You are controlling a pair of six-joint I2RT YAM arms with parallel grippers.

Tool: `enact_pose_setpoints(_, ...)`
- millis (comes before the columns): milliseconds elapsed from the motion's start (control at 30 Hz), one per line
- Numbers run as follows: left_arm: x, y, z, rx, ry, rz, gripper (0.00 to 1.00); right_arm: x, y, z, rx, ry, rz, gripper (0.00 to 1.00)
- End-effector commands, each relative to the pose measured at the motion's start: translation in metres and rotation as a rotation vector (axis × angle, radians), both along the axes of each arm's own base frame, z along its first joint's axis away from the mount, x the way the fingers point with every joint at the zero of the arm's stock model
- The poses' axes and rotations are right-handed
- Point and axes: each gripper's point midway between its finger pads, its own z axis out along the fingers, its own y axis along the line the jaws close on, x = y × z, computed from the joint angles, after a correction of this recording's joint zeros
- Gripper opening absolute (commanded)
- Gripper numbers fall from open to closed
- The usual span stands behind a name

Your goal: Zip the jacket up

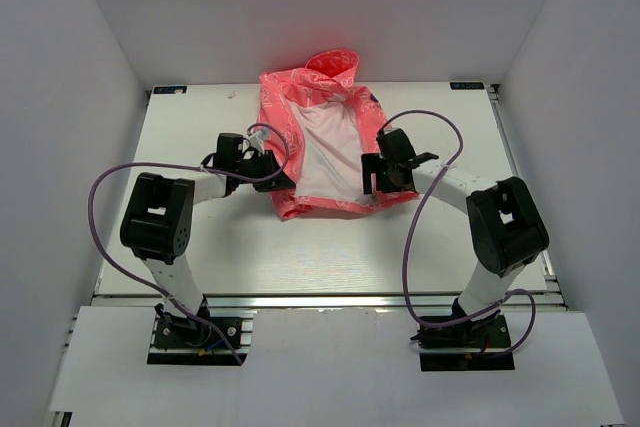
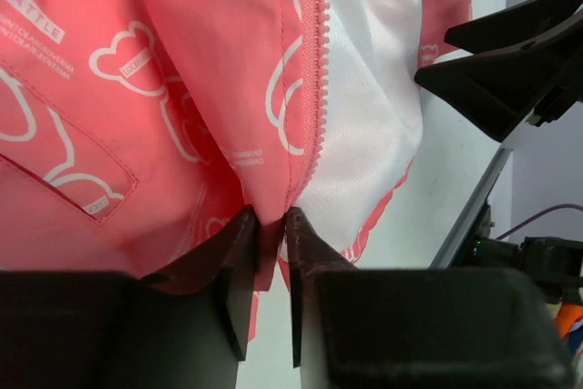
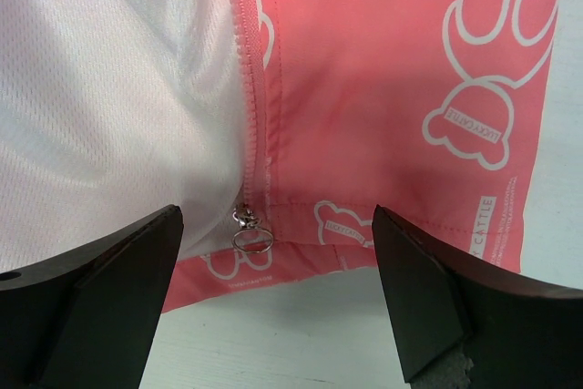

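Jacket (image 1: 322, 147) lies unzipped, left end effector (image 2: 271, 230) pinching its hem, right end effector (image 3: 276, 220) spread wide.

Pink jacket (image 1: 318, 152) on white table (image 1: 300, 252)

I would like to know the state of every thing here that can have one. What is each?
jacket: lying open at the front
zipper: undone
slider: at the zipper's bottom end
left gripper: shut on the jacket
right gripper: open, holding nothing

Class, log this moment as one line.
left gripper: shut on jacket edge | right gripper: open near zipper pull | jacket: unzipped
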Motion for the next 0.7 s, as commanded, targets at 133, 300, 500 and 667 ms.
enact_pose_setpoints(133, -0.001, -0.003, 0.028, -0.032, -0.084, -0.03, 0.23, 0.008, -0.001, 0.013, -0.009, -0.035, -0.002, 0.9)
enact_pose_setpoints(300, -0.004, -0.001, 0.044, -0.03, -0.102, -0.017, 0.21, 0.014, 0.002, 0.017, 0.007, -0.036, -0.006, 0.89)
enact_pose_setpoints(500, -0.01, 0.005, 0.07, -0.017, -0.132, 0.023, 0.18, 0.016, 0.003, 0.005, 0.021, -0.002, -0.002, 0.88)
enact_pose_setpoints(667, -0.002, 0.018, 0.102, 0.065, -0.188, 0.076, 0.17, 0.012, 0.011, -0.007, 0.048, 0.039, 0.018, 0.81)
